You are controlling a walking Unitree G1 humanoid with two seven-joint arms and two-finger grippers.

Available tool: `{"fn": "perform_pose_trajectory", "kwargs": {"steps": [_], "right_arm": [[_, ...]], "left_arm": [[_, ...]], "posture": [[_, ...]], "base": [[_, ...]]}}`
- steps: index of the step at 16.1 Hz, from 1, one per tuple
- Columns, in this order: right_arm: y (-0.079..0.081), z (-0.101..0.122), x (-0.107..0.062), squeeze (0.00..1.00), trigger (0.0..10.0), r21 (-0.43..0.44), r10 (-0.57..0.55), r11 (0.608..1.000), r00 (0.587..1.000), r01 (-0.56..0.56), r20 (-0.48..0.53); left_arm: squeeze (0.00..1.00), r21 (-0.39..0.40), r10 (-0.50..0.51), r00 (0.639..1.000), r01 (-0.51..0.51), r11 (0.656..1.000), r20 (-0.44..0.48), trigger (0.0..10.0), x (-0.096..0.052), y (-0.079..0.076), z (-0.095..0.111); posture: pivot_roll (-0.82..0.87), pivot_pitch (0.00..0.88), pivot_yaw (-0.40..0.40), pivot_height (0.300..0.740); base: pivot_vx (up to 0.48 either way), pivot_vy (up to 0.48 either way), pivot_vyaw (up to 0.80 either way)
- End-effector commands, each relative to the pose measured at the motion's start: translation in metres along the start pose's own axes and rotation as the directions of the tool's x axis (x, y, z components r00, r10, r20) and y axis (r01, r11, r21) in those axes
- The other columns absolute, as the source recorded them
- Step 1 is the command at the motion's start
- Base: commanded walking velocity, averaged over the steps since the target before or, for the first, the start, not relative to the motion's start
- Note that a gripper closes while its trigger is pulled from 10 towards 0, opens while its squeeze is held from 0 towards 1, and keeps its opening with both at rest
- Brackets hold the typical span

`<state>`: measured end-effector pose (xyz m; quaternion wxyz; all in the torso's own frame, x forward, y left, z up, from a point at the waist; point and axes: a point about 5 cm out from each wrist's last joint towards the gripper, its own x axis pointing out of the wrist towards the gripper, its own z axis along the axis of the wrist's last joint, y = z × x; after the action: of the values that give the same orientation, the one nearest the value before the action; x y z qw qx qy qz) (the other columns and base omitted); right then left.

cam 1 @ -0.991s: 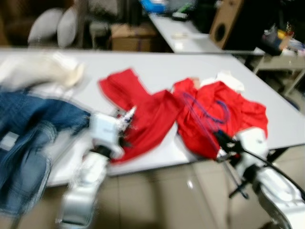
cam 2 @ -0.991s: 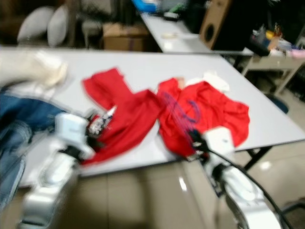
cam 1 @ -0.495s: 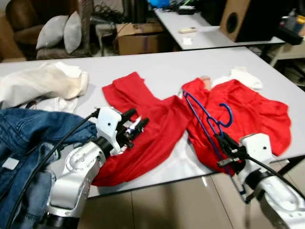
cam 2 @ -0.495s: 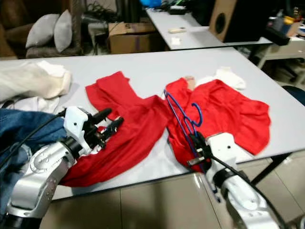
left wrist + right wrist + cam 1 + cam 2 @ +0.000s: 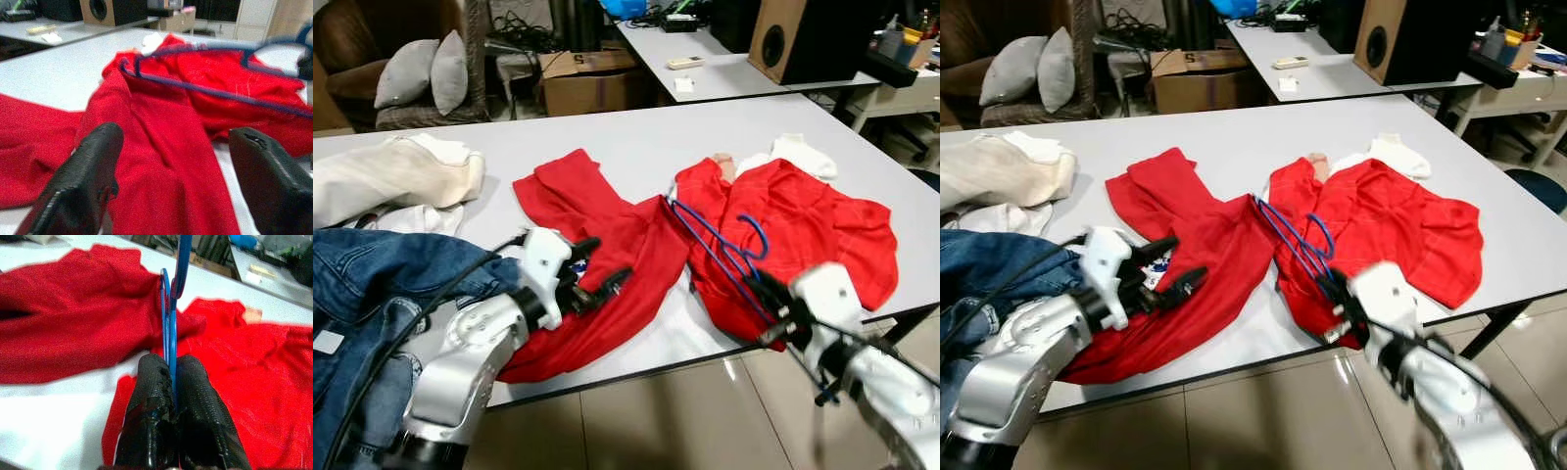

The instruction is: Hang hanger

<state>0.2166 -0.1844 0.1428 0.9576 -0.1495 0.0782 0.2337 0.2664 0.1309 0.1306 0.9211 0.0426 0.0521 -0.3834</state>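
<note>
We see our right gripper [image 5: 172, 382] with its fingers [image 5: 200, 401] closed tight on the blue hanger [image 5: 720, 245], which slants up over the red garment [image 5: 803, 225] on the white surface [image 5: 636, 137]. Our left gripper [image 5: 599, 274] hovers over the red cloth, fingers [image 5: 93, 161] spread apart, beside blue jeans [image 5: 372, 284].

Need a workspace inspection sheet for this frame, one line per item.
Surface: grey table, garments spread over it.
Job's things: blue hanger held over the red garment.
Clutter: jeans, cream garment, white cloth.
Grippers: right gripper shut on the hanger; left gripper open over the red cloth.
Cables: black cable along the left arm.
Surroundings: speaker, cardboard box, cushions.
</note>
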Motion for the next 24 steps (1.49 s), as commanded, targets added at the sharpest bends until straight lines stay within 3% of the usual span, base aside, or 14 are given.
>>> {"fn": "perform_pose_trajectory", "kwargs": {"steps": [1, 3, 4, 6, 8, 10, 12, 15, 16, 19, 20, 21, 22, 24], "right_arm": [[0.001, -0.003, 0.000, 0.00, 10.0, -0.013, 0.031, 0.999, 0.999, -0.031, -0.029], [0.002, -0.001, 0.001, 0.00, 10.0, -0.024, 0.051, 0.998, 0.998, -0.051, -0.022], [0.004, 0.000, 0.000, 0.00, 10.0, -0.026, 0.078, 0.997, 0.997, -0.079, -0.019], [0.010, 0.013, -0.008, 0.00, 10.0, -0.059, 0.288, 0.956, 0.957, -0.288, -0.006], [0.006, 0.022, -0.015, 0.00, 10.0, -0.119, 0.446, 0.884, 0.892, -0.452, -0.073], [0.003, 0.022, -0.016, 0.00, 10.0, -0.136, 0.463, 0.871, 0.881, -0.472, -0.094], [-0.018, 0.037, -0.025, 0.00, 10.0, -0.181, 0.542, 0.798, 0.816, -0.575, -0.201], [-0.017, 0.029, -0.016, 0.00, 10.0, -0.180, 0.580, 0.746, 0.759, -0.641, -0.296], [-0.016, 0.027, -0.011, 0.00, 10.0, -0.185, 0.570, 0.754, 0.767, -0.631, -0.294], [-0.030, 0.024, 0.023, 0.00, 10.0, -0.256, 0.366, 0.869, 0.899, -0.423, -0.242], [-0.044, 0.025, 0.035, 0.00, 10.0, -0.280, 0.234, 0.914, 0.945, -0.294, -0.229], [-0.053, 0.022, 0.042, 0.00, 10.0, -0.323, 0.147, 0.920, 0.960, -0.222, -0.240], [-0.058, 0.022, 0.047, 0.00, 10.0, -0.338, 0.101, 0.925, 0.968, -0.177, -0.231], [-0.058, 0.023, 0.060, 0.00, 10.0, -0.283, 0.066, 0.953, 0.985, -0.110, -0.161]], "left_arm": [[1.00, 0.060, 0.038, 0.999, -0.036, 0.998, -0.038, 10.0, 0.002, 0.008, -0.002], [0.99, 0.055, 0.036, 0.999, -0.035, 0.998, -0.032, 10.0, 0.001, 0.012, 0.000], [0.00, 0.051, 0.014, 0.999, -0.012, 0.999, -0.035, 10.0, -0.002, 0.012, 0.000], [0.00, 0.055, -0.085, 0.994, 0.089, 0.995, -0.067, 10.0, -0.010, 0.016, 0.005], [0.00, -0.016, -0.165, 0.986, 0.166, 0.986, 0.017, 10.0, -0.021, 0.022, 0.026], [0.00, -0.014, -0.188, 0.982, 0.188, 0.982, 0.022, 10.0, -0.024, 0.023, 0.030], [0.00, 0.023, -0.330, 0.919, 0.342, 0.939, -0.216, 10.0, -0.037, 0.022, 0.021], [0.00, 0.105, -0.210, 0.868, 0.285, 0.953, -0.450, 10.0, -0.029, 0.030, -0.016], [0.00, 0.124, -0.182, 0.861, 0.270, 0.955, -0.475, 10.0, -0.026, 0.032, -0.021], [0.00, 0.283, -0.021, 0.864, 0.187, 0.941, -0.503, 10.0, 0.003, 0.043, -0.031], [0.00, 0.344, 0.026, 0.901, 0.139, 0.929, -0.433, 10.0, 0.027, 0.043, -0.025], [0.00, 0.424, 0.099, 0.937, 0.056, 0.904, -0.335, 10.0, 0.046, 0.046, -0.011], [0.00, 0.441, 0.124, 0.959, 0.002, 0.897, -0.255, 10.0, 0.057, 0.046, 0.000], [0.00, 0.389, 0.106, 0.989, -0.057, 0.919, -0.106, 10.0, 0.067, 0.047, 0.023]], "posture": [[-0.07, 0.000, 0.031, 0.740], [-0.08, 0.000, 0.037, 0.740], [-0.08, 0.000, 0.041, 0.740], [-0.08, 0.000, 0.045, 0.740], [-0.07, 0.000, 0.036, 0.740], [-0.06, 0.000, 0.031, 0.740], [-0.05, 0.000, 0.021, 0.740], [-0.06, 0.000, 0.028, 0.740], [-0.06, 0.000, 0.028, 0.740], [-0.07, 0.000, 0.039, 0.740], [-0.07, 0.000, 0.043, 0.740], [-0.08, 0.000, 0.046, 0.740], [-0.09, 0.000, 0.055, 0.740], [-0.10, 0.000, 0.069, 0.740]], "base": [[0.000, 0.000, 0.00], [0.000, 0.000, 0.00], [0.000, 0.000, 0.00], [0.000, 0.000, 0.00], [0.000, 0.000, 0.00], [0.000, 0.000, 0.00], [0.000, 0.000, 0.00], [0.000, 0.000, 0.00], [0.000, 0.000, 0.00], [0.000, 0.000, 0.00], [0.000, 0.000, 0.00], [0.000, 0.000, 0.00], [0.000, 0.000, 0.00], [0.000, 0.000, 0.00]]}}
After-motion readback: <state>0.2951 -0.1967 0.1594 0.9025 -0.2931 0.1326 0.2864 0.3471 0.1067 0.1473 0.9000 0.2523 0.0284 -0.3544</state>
